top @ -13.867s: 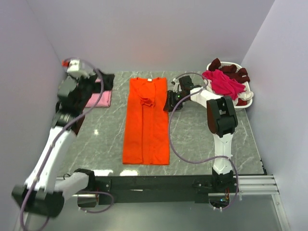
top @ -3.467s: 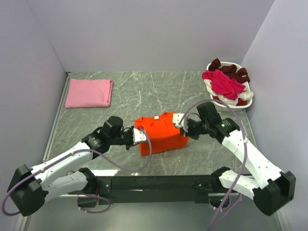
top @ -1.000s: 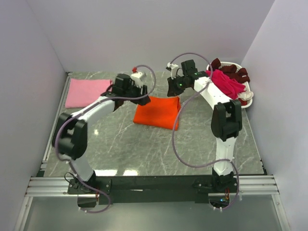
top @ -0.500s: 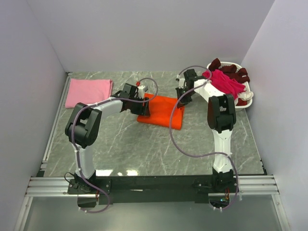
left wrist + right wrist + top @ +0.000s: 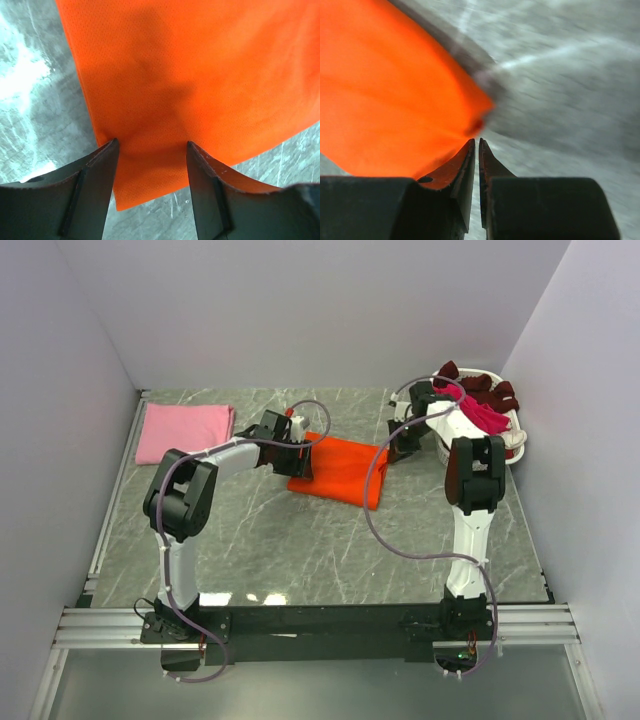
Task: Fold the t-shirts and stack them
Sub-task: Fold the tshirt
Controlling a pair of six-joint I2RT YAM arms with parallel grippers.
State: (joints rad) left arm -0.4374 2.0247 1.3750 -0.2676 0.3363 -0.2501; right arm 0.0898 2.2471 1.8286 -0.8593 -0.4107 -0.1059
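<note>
The bright orange t-shirt (image 5: 340,470) lies folded at mid-table. My left gripper (image 5: 301,456) is open over the shirt's left edge, with orange cloth (image 5: 190,75) lying between its spread fingers (image 5: 97,190) and nothing held. My right gripper (image 5: 397,452) is shut at the shirt's right corner. There the orange cloth (image 5: 390,85) draws to a point at the gripper's tips (image 5: 475,142). The light pink t-shirt (image 5: 185,432) lies folded at the back left. Magenta (image 5: 468,410) and dark maroon (image 5: 480,383) t-shirts are heaped in the basket.
The white plastic basket (image 5: 510,448) stands at the back right, close to my right arm. Walls close in the table on the left, back and right. Grey marbled tabletop (image 5: 330,550) lies in front of the orange shirt.
The orange shirt came down onto the table and shifted a little to the right. My right gripper moved right with its corner. My left gripper came down at the left edge.
</note>
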